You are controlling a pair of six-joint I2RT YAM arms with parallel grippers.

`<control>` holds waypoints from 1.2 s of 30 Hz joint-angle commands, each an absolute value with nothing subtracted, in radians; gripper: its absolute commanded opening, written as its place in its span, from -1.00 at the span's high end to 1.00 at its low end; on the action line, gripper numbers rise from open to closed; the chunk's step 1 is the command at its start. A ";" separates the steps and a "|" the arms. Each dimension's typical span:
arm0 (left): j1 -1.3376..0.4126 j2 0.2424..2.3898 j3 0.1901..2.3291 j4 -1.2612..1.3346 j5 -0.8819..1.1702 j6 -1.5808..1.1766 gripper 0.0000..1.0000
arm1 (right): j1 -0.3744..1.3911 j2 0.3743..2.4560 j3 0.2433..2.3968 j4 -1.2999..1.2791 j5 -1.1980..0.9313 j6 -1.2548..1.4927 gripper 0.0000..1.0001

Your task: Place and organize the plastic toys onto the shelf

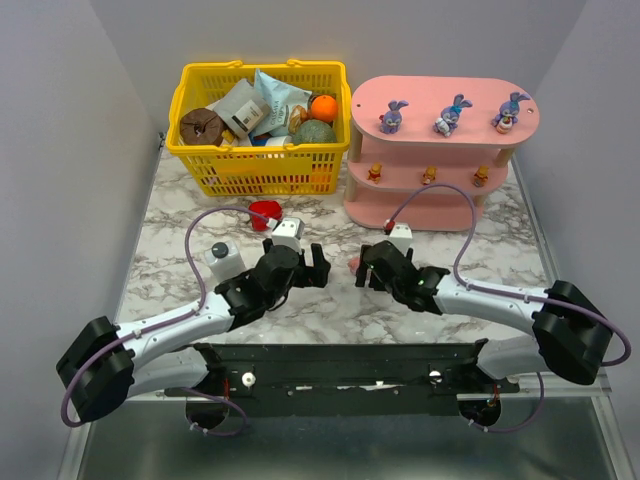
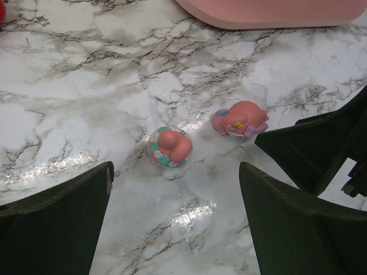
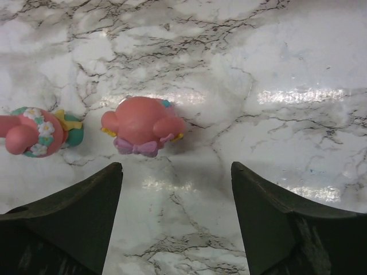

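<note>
The pink shelf stands at the back right. Three purple-blue bunnies stand on its top board and three orange figurines on the middle board. Two pink toys lie on the table between my grippers, showing as a pink spot. One has a flower wreath, the other a purple bow. My left gripper is open and empty just short of the wreath toy. My right gripper is open and empty just short of the bow toy. A third pink toy is not in view.
A yellow basket full of items stands at the back left. A red heart-shaped object and a white bottle with dark cap sit by the left arm. The shelf's bottom board lies just beyond the toys.
</note>
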State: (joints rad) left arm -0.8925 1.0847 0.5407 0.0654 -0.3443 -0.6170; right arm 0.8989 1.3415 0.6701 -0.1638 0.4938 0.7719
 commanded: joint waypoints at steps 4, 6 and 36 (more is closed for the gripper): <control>-0.894 1.019 0.549 0.035 -0.365 -0.614 -0.98 | 0.956 1.403 0.704 -0.118 0.505 0.767 -0.75; -0.894 0.999 0.551 0.014 -0.365 -0.618 -0.98 | 0.960 1.446 0.730 -0.117 0.523 0.775 -0.78; -0.894 0.956 0.535 -0.018 -0.341 -0.618 -0.97 | 0.960 1.680 0.917 -0.236 0.683 0.769 -0.87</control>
State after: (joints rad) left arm -0.8925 0.9611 0.5411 0.0082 -0.3431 -0.6182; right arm 0.9562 1.6886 0.9409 -0.2630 0.6468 0.8364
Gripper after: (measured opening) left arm 0.988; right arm 0.931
